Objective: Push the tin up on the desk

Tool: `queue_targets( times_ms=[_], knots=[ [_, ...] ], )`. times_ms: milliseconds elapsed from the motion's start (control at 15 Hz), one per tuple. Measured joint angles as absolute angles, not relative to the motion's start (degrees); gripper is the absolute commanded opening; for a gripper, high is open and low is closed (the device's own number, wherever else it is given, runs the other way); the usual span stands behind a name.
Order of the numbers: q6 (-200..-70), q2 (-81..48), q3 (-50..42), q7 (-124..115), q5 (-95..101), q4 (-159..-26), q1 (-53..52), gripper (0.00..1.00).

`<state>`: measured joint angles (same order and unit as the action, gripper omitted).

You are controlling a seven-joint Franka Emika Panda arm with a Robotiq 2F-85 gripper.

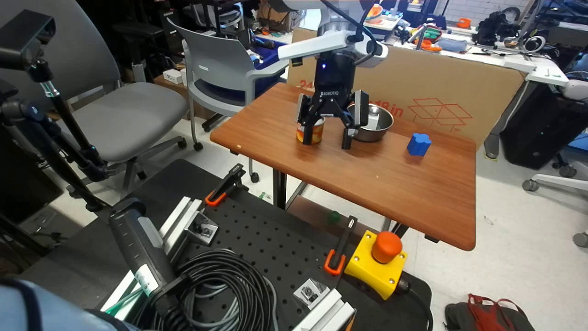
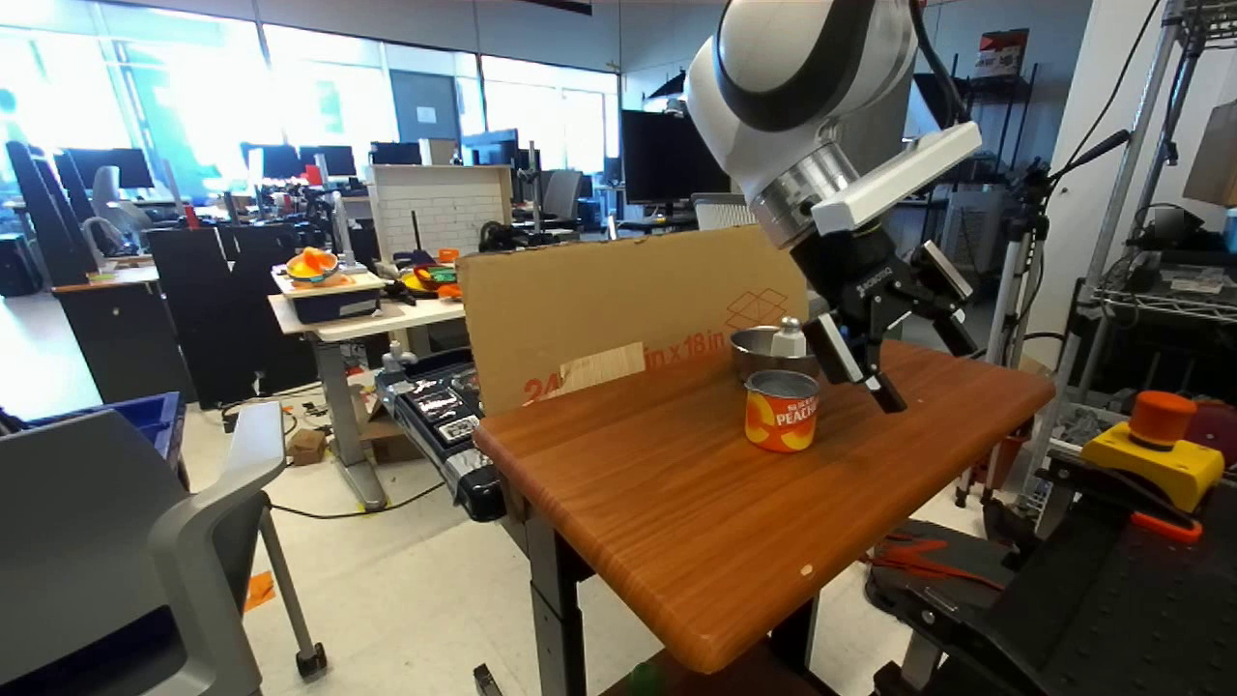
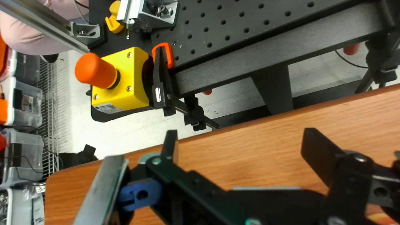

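Observation:
The tin (image 1: 317, 133) stands upright on the desk (image 1: 404, 193), with an orange peach label and a grey metal top. In an exterior view one gripper finger partly covers it. In an exterior view the whole tin (image 2: 781, 418) shows left of the gripper, near the middle of the desk (image 2: 667, 522). In the wrist view only a sliver of the tin (image 3: 380, 217) shows at the bottom right corner. My gripper (image 1: 326, 143) is open and empty, tilted above the desk. It (image 2: 925, 369) is apart from the tin. Bare wood lies between its fingertips (image 3: 240, 132).
A steel bowl (image 1: 376, 132) with a whitish object (image 1: 373, 117) in it stands behind the tin. A blue cube (image 1: 419, 145) sits farther along the desk. A cardboard sheet (image 2: 618, 300) stands behind the desk. An emergency stop box (image 3: 125, 78) is on the black bench beyond the desk edge.

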<state>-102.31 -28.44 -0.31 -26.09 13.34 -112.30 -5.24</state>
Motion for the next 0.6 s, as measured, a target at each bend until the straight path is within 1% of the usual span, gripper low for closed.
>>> queue_targets(
  times_ms=[333,600],
  knots=[
    [-102.39,-32.62,-0.80,-26.81,15.87,-107.75,-7.89,1.00],
    [-102.36,-35.65,-1.10,-28.52,15.84,-100.57,-9.28,1.00]
  ],
)
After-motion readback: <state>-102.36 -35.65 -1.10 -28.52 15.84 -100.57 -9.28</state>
